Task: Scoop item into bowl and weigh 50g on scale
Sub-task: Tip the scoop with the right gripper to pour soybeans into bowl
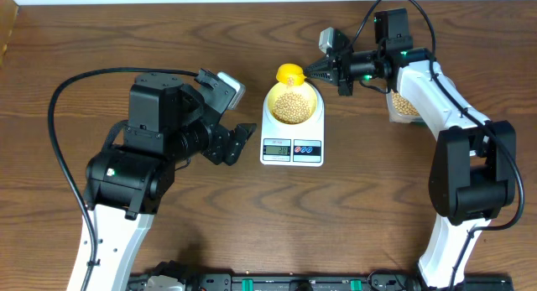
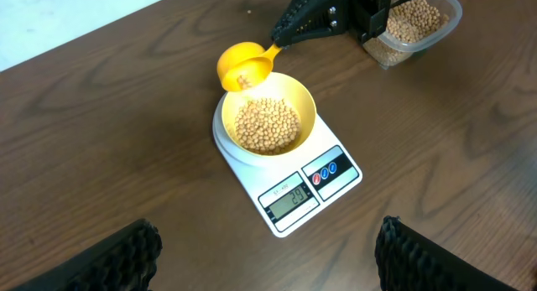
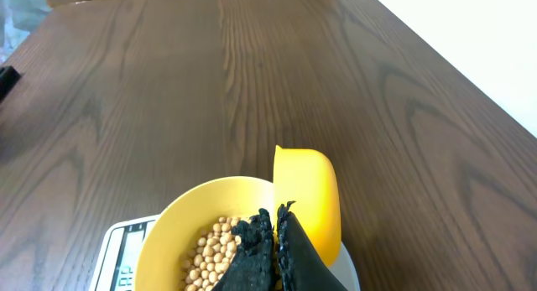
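Beans (image 1: 292,104) heap in the pale yellow bowl (image 1: 270,106), which sits on the white scale (image 1: 292,133) mid-desk (image 1: 126,39). Left of the scale, the left fingers (image 1: 237,140) are spread wide, hold nothing, and stand apart from the scale's edge. At the bowl's far rim a bright yellow scoop (image 1: 289,74) tips toward the bowl, a few beans in its cup. The right fingers (image 1: 312,70) are closed tight on the scoop's handle. Farther right, partly under the right arm, a clear plastic tub (image 1: 404,106) holds more beans.
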`<act>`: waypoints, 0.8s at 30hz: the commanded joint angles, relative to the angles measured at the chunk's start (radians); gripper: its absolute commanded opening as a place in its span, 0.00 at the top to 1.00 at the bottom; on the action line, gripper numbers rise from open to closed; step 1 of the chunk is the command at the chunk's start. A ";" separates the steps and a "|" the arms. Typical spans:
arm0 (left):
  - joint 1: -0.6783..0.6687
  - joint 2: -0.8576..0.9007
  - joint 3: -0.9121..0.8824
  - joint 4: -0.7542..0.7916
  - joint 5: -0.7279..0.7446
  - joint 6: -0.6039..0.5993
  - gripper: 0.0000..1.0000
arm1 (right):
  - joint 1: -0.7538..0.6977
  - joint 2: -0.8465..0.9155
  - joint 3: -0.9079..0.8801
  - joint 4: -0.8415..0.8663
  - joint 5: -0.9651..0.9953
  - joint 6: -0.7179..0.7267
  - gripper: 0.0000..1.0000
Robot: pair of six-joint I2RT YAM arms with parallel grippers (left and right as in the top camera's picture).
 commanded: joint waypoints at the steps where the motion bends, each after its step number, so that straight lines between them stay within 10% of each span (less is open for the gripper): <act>1: 0.006 0.000 -0.004 -0.002 0.008 0.009 0.16 | 0.007 0.007 -0.003 -0.002 -0.015 -0.016 0.99; 24: 0.006 0.000 -0.004 -0.002 0.008 0.009 0.16 | 0.007 0.007 -0.003 -0.001 -0.015 -0.062 0.99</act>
